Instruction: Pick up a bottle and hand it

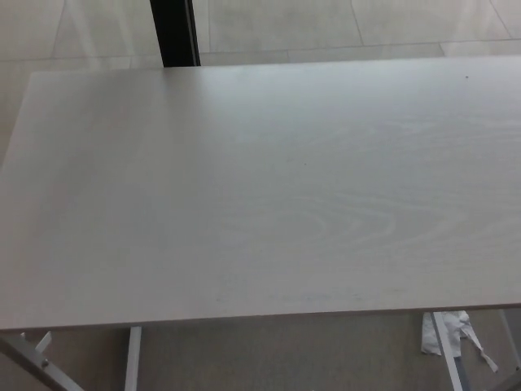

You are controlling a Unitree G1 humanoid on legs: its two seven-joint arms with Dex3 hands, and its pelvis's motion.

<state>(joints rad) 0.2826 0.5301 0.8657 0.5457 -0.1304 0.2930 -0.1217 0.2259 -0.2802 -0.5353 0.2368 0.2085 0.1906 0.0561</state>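
Note:
No bottle shows in the head view at this moment. Neither of my hands nor any part of my arms is in the picture. Only the pale wood-grain table [269, 187] fills the view, with nothing standing on it.
A black post [174, 32] stands behind the table's far edge on the tiled floor. White table legs [130, 358] show under the near edge at the left. Scraps of white paper [444, 334] lie on the floor at the lower right.

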